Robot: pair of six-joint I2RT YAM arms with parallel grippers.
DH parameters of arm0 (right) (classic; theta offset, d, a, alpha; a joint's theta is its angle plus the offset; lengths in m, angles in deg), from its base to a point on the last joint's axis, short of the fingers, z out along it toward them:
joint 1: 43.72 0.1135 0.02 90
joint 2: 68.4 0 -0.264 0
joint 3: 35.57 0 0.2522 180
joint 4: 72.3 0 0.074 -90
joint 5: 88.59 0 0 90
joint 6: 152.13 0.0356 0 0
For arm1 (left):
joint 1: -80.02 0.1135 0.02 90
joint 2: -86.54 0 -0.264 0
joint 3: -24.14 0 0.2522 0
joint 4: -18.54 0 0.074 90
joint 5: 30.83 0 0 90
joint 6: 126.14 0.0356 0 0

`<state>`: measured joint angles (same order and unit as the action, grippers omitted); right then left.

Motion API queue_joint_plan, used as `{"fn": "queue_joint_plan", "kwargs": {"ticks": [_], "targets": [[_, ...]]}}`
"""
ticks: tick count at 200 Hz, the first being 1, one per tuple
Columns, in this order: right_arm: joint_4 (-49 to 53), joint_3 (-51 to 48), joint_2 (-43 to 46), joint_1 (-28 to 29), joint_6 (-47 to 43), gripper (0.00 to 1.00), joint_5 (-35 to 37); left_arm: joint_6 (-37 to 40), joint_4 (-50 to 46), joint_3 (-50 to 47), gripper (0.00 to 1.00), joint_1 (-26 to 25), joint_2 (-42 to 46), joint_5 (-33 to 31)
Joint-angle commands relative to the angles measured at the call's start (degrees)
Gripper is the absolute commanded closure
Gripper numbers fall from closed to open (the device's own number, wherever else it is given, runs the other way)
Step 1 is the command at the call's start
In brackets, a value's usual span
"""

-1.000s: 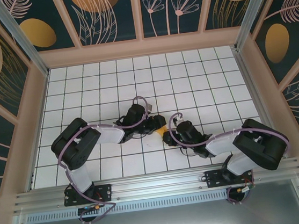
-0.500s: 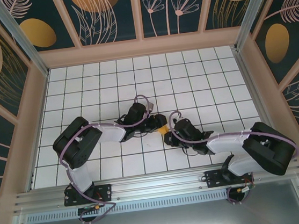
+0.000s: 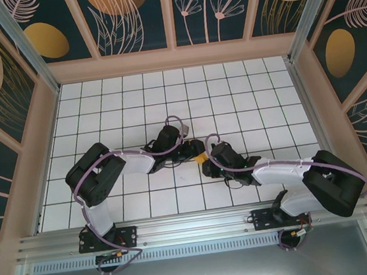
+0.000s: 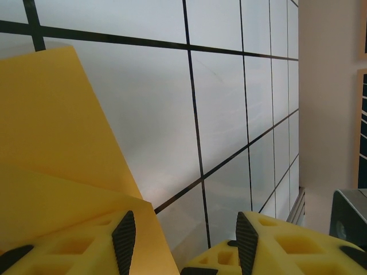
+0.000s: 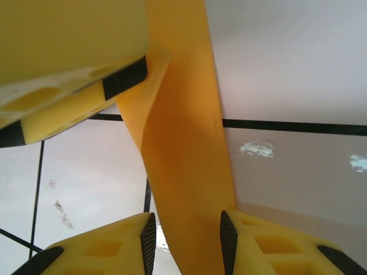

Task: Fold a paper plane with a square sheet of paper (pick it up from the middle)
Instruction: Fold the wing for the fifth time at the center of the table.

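The square sheet of paper [image 3: 201,157], folded to a narrow band, sits mid-table [image 3: 231,92] between the two grippers. The right gripper [image 5: 184,240] straddles it with jaws apart, a sliver of gap at one pad; the left gripper [image 4: 184,243] stands spread, paper against one finger. With no visible pinch, I judge the band may spring open or slide; a closing finger catching an edge would crumple it.

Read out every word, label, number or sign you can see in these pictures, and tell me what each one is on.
No readable text, number or sign appears in any of the pictures.
The thin orange-yellow sheet of paper is blank, with no print.
The white grid-tiled table has plain black lines and no markings.
The dark wall panels show painted flowers and leaves, with no lettering.
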<state>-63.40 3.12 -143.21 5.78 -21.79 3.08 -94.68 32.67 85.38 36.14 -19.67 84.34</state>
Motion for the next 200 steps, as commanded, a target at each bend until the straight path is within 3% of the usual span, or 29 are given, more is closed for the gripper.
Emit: {"fn": "queue_joint_plan", "kwargs": {"ticks": [1, 90, 127, 200], "targets": [[3.9, 2.0, -0.7, 0.5, -1.7, 0.63, 1.5, 1.4, -1.0, 1.2, 0.49, -0.2, -1.1, 0.9], [6.2, 3.9, -3.1, 0.9, -2.4, 0.81, 3.4, 1.6, -1.4, 1.7, 0.49, -0.2, -1.1, 1.3], [6.2, 4.2, -3.1, 0.9, -2.4, 0.95, 3.6, 1.6, -1.2, 2.0, 0.48, -0.1, -0.9, 1.7], [-0.1, 3.7, -3.5, 0.7, -0.7, 0.95, -0.5, -0.2, 3.7, 0.6, 0.43, -0.3, 1.3, 6.1]]}}
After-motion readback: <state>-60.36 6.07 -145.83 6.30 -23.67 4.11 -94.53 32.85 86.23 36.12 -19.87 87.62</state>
